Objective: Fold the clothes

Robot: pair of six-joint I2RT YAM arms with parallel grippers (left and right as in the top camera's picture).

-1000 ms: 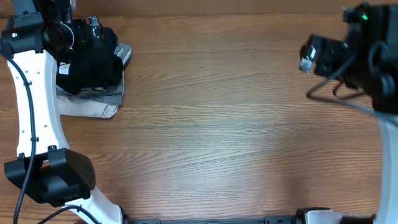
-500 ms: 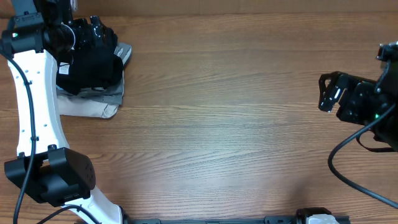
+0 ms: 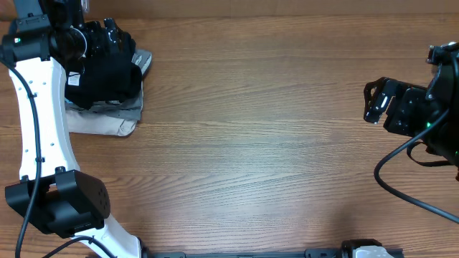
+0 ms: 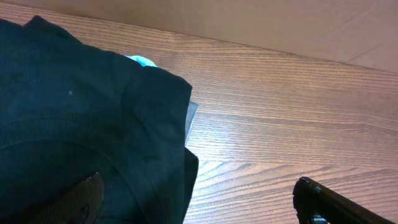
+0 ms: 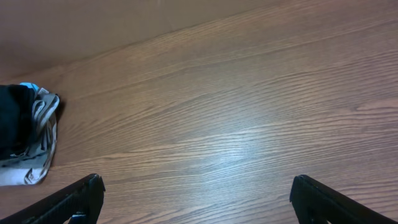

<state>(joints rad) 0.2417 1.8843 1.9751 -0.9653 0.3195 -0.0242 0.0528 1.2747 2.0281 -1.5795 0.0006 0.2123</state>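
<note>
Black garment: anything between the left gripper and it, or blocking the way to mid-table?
Nothing visible. The open left gripper hangs over the edge of the black garment atop the pile; the table beside it shows bare wood.

There are a black garment (image 3: 107,77), grey garment (image 3: 129,107), cream garment (image 3: 100,124), brown wood-grain table (image 3: 272,143).

You had one left gripper (image 4: 199,202), one right gripper (image 5: 196,199), one table (image 3: 272,143), one black garment (image 3: 107,79), one grey garment (image 3: 128,109), and one cream garment (image 3: 100,126).
</note>
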